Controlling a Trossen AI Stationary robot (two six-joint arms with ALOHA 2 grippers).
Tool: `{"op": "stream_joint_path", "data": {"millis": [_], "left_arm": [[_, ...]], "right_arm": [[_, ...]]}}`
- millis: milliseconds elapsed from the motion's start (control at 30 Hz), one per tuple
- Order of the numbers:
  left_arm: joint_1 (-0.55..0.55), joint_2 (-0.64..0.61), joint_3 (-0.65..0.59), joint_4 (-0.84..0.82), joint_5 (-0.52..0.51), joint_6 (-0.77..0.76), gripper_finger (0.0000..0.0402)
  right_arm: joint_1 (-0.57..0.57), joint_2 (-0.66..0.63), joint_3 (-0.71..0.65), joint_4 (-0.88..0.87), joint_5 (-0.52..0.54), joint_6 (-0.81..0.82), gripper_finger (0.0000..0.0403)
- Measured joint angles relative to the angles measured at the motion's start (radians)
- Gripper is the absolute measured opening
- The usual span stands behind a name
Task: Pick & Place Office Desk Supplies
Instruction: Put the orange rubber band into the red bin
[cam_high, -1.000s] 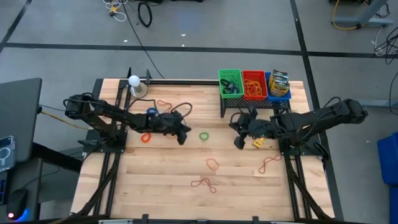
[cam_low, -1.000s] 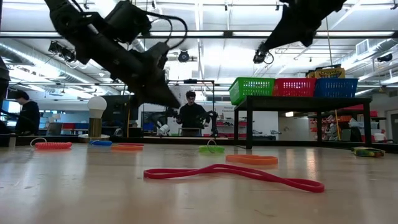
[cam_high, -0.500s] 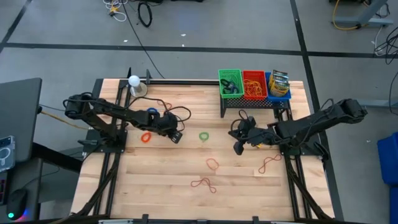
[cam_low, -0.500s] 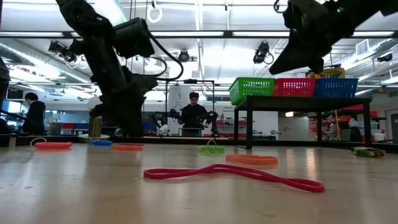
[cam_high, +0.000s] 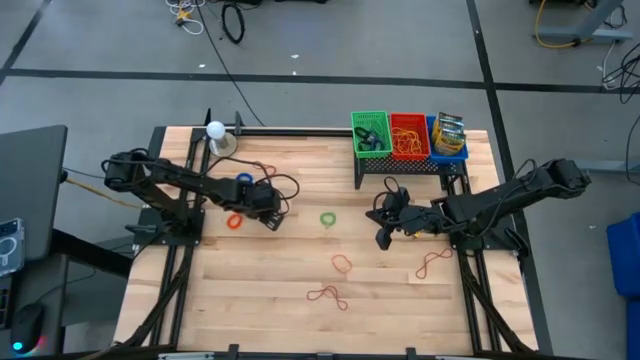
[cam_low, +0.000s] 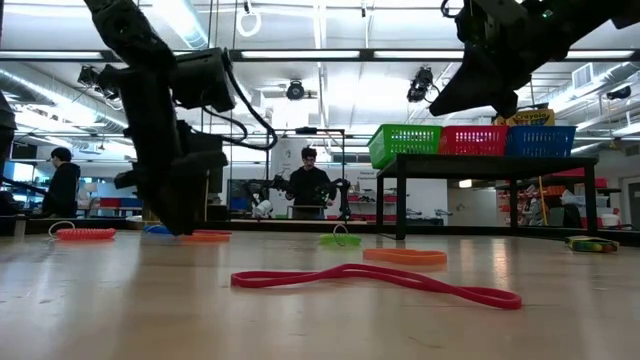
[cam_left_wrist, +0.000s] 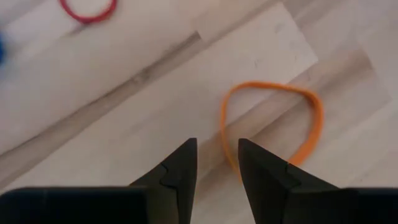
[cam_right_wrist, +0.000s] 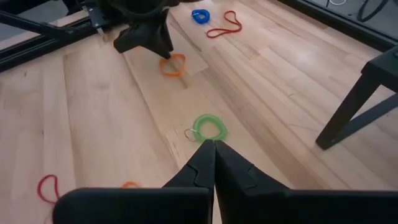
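Observation:
An orange rubber band (cam_left_wrist: 273, 121) lies flat on the table left of centre, also seen as the orange rubber band (cam_high: 235, 221). My left gripper (cam_left_wrist: 217, 146) points steeply down over it, open, with one side of the loop running under the gap between its fingers; I cannot see a touch. In the low view my left gripper (cam_low: 182, 226) stands just above the wood. A green coiled ring (cam_right_wrist: 208, 127) lies mid-table. My right gripper (cam_right_wrist: 213, 144) hovers shut and holding nothing, right of the green ring (cam_high: 328, 218) and well above the table.
Green (cam_high: 370, 135), red (cam_high: 408, 135) and blue (cam_high: 448, 137) baskets stand on a black rack at the back right. Red bands (cam_high: 342, 263), (cam_high: 328, 295), (cam_high: 432, 263) lie toward the near edge. A blue ring (cam_high: 243, 180) and a white ball lamp (cam_high: 216, 130) sit at the back left.
My left gripper has tipped from a shallow slant to pointing steeply down, drawn back toward the table's left edge, sunk over the orange band, and its fingers have parted. My right gripper has come down a little and then kept still, shut.

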Motion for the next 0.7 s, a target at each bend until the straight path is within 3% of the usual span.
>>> {"op": "stream_joint_path", "data": {"millis": [200,400,700], "left_arm": [[0.0,0.003,-0.037,0.057,0.02,0.018,0.0107],[-0.007,-0.004,-0.04,0.08,0.008,0.029,0.0014],[-0.09,-0.007,-0.04,0.412,-0.044,0.148,0.0004]], "right_arm": [[0.0,0.0,0.0,0.002,0.006,-0.008,0.0006],[0.0,0.0,0.0,0.016,0.007,-0.008,0.0006],[0.0,0.0,-0.001,0.026,0.003,0.029,0.0007]]}}
